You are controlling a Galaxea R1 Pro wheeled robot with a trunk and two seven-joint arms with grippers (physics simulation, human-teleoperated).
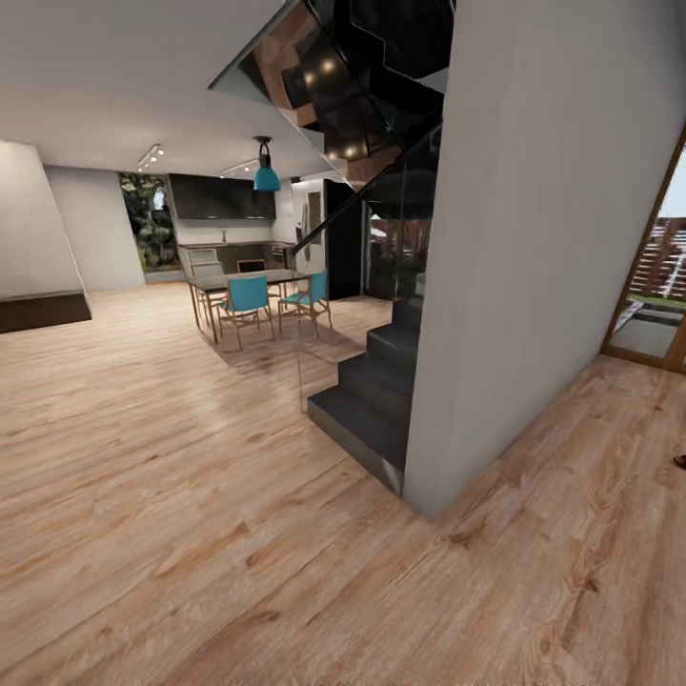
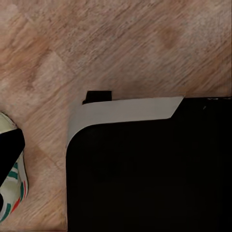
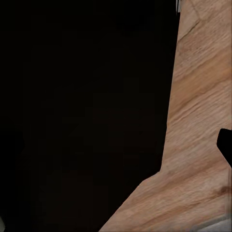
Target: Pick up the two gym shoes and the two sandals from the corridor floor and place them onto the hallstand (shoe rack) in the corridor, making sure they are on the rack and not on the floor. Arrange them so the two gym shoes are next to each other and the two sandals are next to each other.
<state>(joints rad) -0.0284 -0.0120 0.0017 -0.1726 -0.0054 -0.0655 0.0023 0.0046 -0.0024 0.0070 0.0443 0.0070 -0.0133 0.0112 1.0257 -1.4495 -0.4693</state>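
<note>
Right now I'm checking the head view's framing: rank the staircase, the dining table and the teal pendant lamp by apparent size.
1. staircase, though it stands nearest the camera
2. dining table
3. teal pendant lamp

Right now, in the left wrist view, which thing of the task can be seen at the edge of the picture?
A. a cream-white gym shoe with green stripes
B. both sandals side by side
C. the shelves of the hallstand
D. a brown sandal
A: a cream-white gym shoe with green stripes and a little red shows at the edge, over the wood-plank floor.
</note>
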